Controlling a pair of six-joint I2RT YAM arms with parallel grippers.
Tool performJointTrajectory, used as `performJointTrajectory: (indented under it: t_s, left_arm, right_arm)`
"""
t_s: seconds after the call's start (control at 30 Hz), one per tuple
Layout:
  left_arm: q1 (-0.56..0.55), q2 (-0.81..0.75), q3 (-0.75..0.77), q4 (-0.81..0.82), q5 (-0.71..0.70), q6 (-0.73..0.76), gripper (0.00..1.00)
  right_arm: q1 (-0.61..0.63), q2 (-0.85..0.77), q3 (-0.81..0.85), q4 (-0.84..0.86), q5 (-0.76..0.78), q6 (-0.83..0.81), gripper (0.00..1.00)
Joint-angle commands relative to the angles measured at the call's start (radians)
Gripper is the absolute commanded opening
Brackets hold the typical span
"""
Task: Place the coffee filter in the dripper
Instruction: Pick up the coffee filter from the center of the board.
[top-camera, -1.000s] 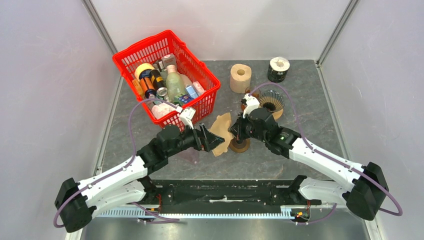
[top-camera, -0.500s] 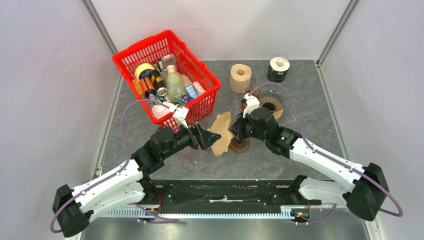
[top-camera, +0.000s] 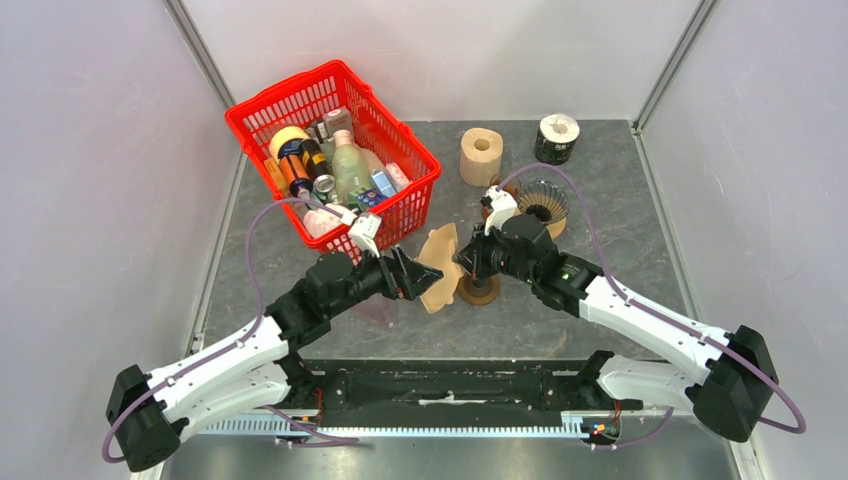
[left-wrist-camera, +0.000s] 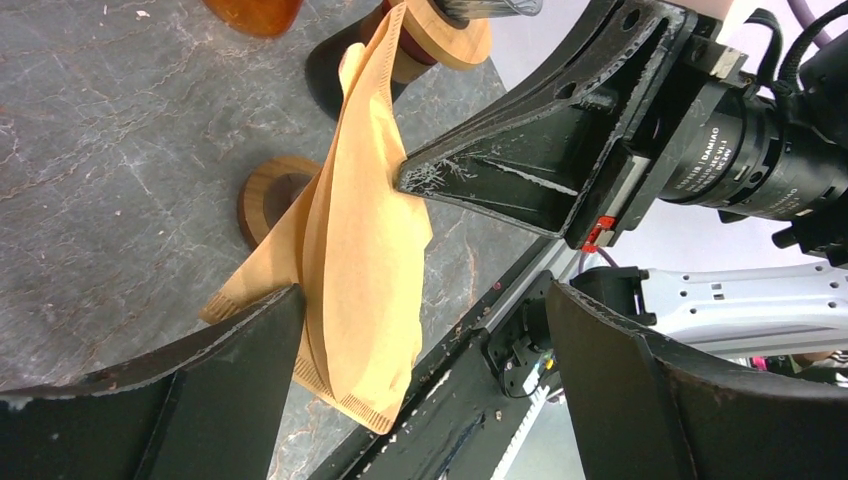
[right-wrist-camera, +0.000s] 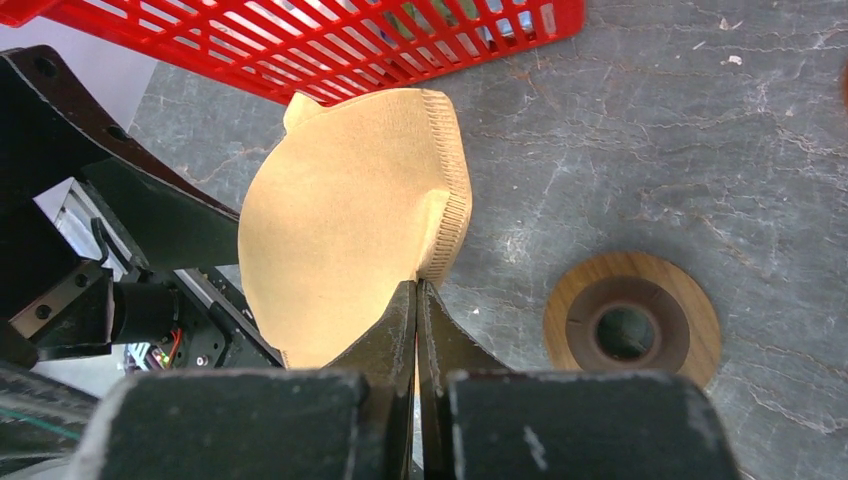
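Note:
The tan paper coffee filter (top-camera: 440, 262) hangs above the table between the two grippers. My right gripper (top-camera: 466, 262) is shut on its ribbed edge, as the right wrist view (right-wrist-camera: 417, 288) shows, with the filter (right-wrist-camera: 340, 240) fanning out to the left. My left gripper (top-camera: 415, 275) is open, and the filter (left-wrist-camera: 360, 250) sits between its jaws against one finger (left-wrist-camera: 230, 350). The dripper (top-camera: 543, 203), a dark ribbed cone on a wooden holder, stands at the back right, behind the right wrist.
A wooden ring (top-camera: 480, 291) with a centre hole lies on the table just below the filter, also seen in the right wrist view (right-wrist-camera: 630, 330). A red basket (top-camera: 300, 105) of bottles stands at the back left. A paper roll (top-camera: 481, 156) and a dark tin (top-camera: 557, 139) are at the back.
My left arm has shifted slightly away from the near edge, its gripper staying at the filter. The right gripper and filter have barely moved.

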Motion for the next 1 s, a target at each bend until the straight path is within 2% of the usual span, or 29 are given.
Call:
performJointTrajectory:
  t_s: [0.0, 0.17, 0.37, 0.53, 0.67, 0.83, 0.97]
  left_arm:
    - [-0.005, 0.021, 0.033, 0.016, 0.002, 0.020, 0.94]
    - [-0.005, 0.051, 0.043, 0.029, 0.011, 0.026, 0.75]
    - [-0.005, 0.067, 0.051, 0.005, -0.031, 0.041, 0.33]
    - [-0.005, 0.082, 0.070, -0.060, -0.104, 0.077, 0.03]
    - [-0.004, 0.087, 0.077, -0.131, -0.185, 0.112, 0.02]
    - [-0.004, 0.102, 0.075, -0.160, -0.247, 0.181, 0.02]
    - [-0.004, 0.126, 0.082, -0.148, -0.261, 0.273, 0.02]
  right_arm:
    - [0.002, -0.019, 0.006, 0.064, -0.030, -0.003, 0.01]
    - [0.002, 0.007, 0.011, 0.078, -0.057, 0.011, 0.01]
    - [0.003, 0.022, 0.007, 0.081, -0.050, 0.024, 0.03]
    - [0.003, 0.050, 0.007, 0.071, -0.038, 0.036, 0.11]
    - [0.002, 0.085, 0.002, 0.057, 0.000, 0.061, 0.18]
    - [0.002, 0.103, -0.001, 0.042, 0.056, 0.079, 0.46]
    - [0.002, 0.083, -0.001, 0.014, 0.095, 0.082, 0.64]
